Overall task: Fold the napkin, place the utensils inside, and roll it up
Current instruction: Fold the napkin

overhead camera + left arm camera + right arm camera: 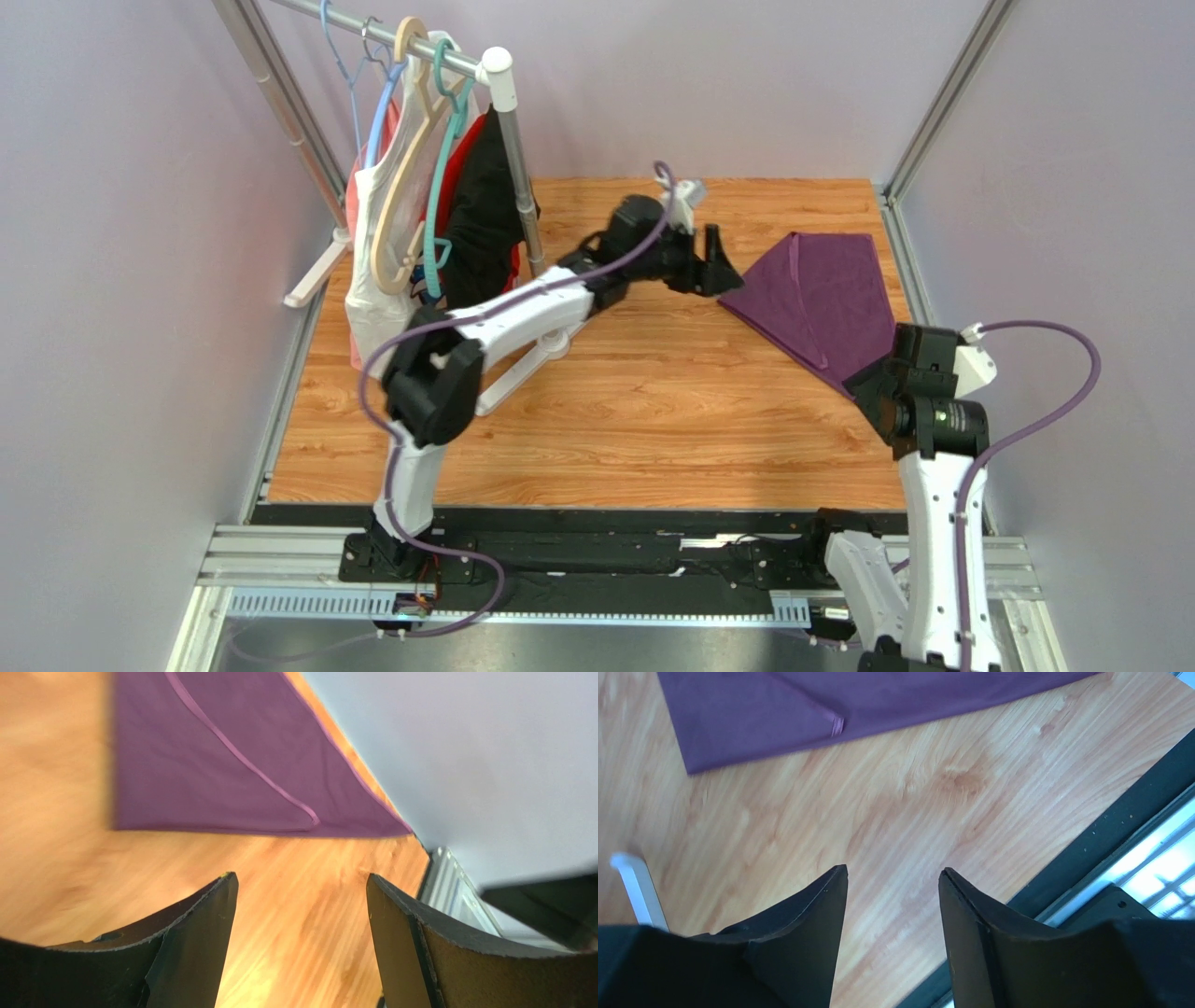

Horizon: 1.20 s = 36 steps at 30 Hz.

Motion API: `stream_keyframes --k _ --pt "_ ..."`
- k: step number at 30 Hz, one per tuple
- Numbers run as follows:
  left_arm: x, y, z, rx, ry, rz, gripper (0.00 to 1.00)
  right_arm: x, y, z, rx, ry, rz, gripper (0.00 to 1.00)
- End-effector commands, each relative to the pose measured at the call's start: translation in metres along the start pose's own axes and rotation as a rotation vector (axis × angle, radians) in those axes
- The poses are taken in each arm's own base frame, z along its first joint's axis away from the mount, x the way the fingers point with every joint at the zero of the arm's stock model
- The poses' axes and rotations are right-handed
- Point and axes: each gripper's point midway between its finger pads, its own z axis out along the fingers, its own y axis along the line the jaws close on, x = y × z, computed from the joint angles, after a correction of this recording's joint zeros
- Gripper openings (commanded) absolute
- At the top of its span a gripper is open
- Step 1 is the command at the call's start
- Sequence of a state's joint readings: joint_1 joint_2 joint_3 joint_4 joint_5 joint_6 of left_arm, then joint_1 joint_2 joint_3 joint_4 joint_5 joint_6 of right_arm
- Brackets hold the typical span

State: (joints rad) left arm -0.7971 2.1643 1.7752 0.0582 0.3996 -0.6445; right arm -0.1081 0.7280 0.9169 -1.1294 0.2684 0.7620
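Observation:
The purple napkin (828, 294) lies flat at the back right of the wooden table, folded into a triangle. Its hemmed edges show in the left wrist view (231, 763) and the right wrist view (808, 707). My left gripper (716, 261) hovers just left of the napkin's left corner, open (300, 878), with only bare wood between its fingers. My right gripper (881, 381) sits at the napkin's near corner by the table's right edge, open (892, 871) and holding nothing. The utensils are out of view.
A clothes rack (421, 210) with hangers and white, black and red garments stands at the back left; its white foot (636, 882) shows in the right wrist view. A black strip and metal rail (617, 539) run along the near edge. Walls close in both sides.

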Motion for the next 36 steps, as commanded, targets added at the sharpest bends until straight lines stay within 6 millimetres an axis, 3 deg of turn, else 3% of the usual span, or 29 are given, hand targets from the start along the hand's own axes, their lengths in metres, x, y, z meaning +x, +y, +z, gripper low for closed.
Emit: stream_keyframes --k 1,2,6,16,28,36 --pt "-0.011 0.031 -0.078 -0.146 0.007 0.103 0.77 -0.029 -0.002 0.037 0.041 -0.037 0.229 0.52" --pt "-0.021 0.025 -0.094 -0.154 -0.026 0.116 0.78 -0.025 -0.009 0.052 0.055 -0.016 0.283 0.51" --pt "-0.009 0.036 -0.119 -0.171 -0.003 0.073 0.77 -0.032 -0.039 0.078 0.159 -0.038 0.407 0.42" --pt "0.003 0.018 -0.131 -0.096 0.035 0.044 0.77 -0.04 -0.122 0.079 0.45 -0.247 0.539 0.4" --pt "0.011 0.018 -0.133 -0.083 0.035 0.025 0.77 -0.038 -0.159 0.105 0.537 -0.283 0.691 0.38" --pt "0.008 0.017 -0.133 -0.085 0.026 0.032 0.77 -0.042 -0.162 0.126 0.499 -0.319 0.752 0.35"
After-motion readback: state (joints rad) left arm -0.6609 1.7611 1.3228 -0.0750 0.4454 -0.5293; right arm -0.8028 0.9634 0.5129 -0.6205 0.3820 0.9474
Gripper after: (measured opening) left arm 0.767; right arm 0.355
